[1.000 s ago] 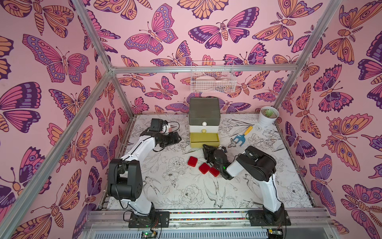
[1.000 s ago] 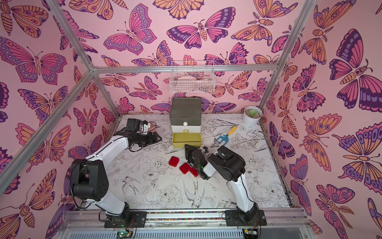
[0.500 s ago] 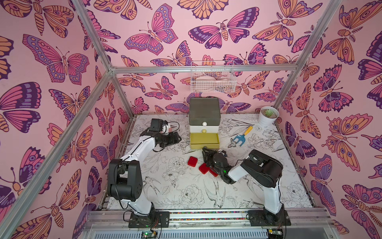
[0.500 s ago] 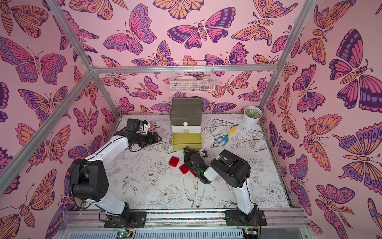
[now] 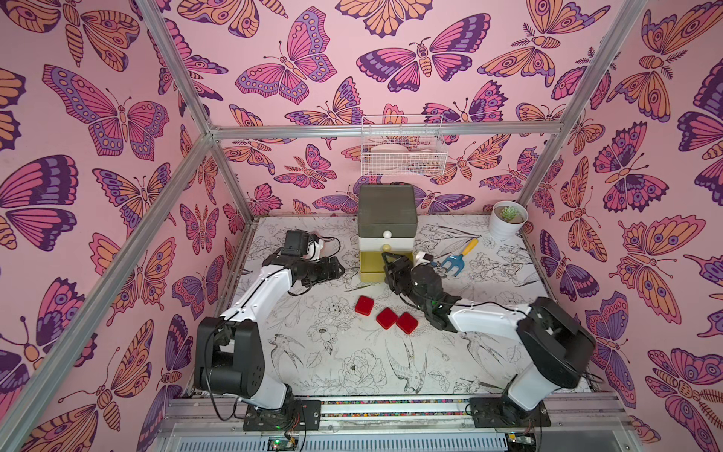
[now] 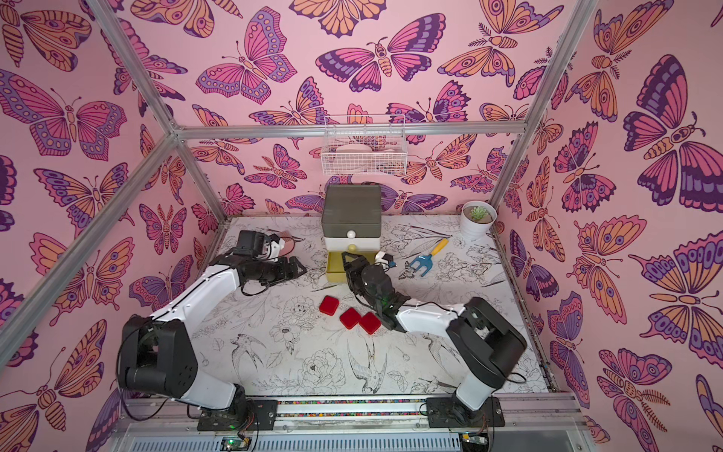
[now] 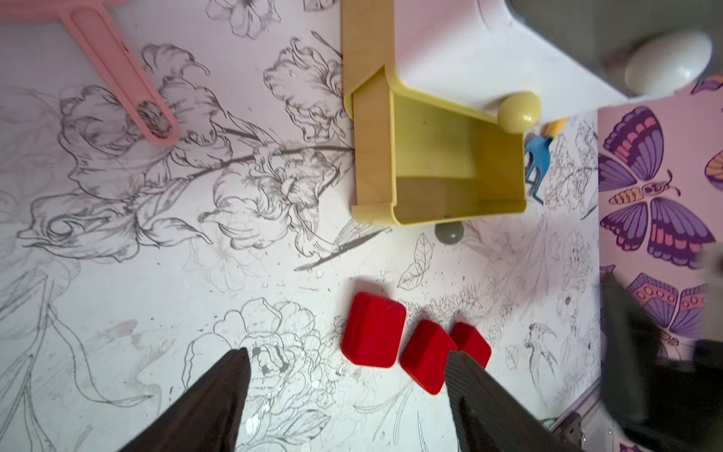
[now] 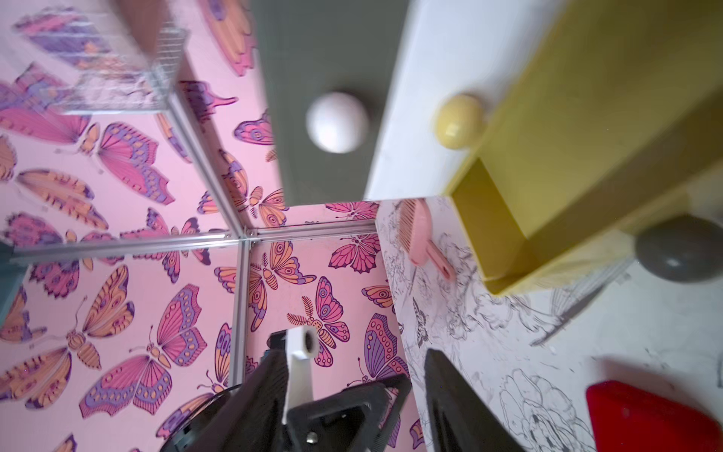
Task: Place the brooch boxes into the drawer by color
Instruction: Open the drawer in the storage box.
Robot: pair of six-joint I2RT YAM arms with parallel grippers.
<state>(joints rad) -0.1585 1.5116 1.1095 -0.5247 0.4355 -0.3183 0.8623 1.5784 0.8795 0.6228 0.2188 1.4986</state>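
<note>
Three red brooch boxes (image 5: 364,305) (image 5: 387,317) (image 5: 407,323) lie close together on the mat in front of the drawer chest (image 5: 386,219); both top views show them (image 6: 328,305). The yellow bottom drawer (image 7: 450,168) is pulled out, and I see nothing inside it. Its grey knob (image 8: 680,250) is free. My right gripper (image 5: 392,263) hovers at the drawer's front right corner, open and empty (image 8: 354,350). Left of the drawer, my left gripper (image 5: 337,270) is open and empty (image 7: 345,352), pointing at the red boxes (image 7: 373,328).
A pink comb (image 7: 117,74) lies on the mat behind my left arm. A blue hand rake with a yellow handle (image 5: 457,258) lies right of the drawer chest. A white plant pot (image 5: 508,219) stands at the back right. A white wire basket (image 5: 403,152) hangs on the back wall.
My right gripper has opened and swung from beside the red boxes up to the open yellow drawer. The three boxes and the drawer have not moved; my left arm has moved a little.
</note>
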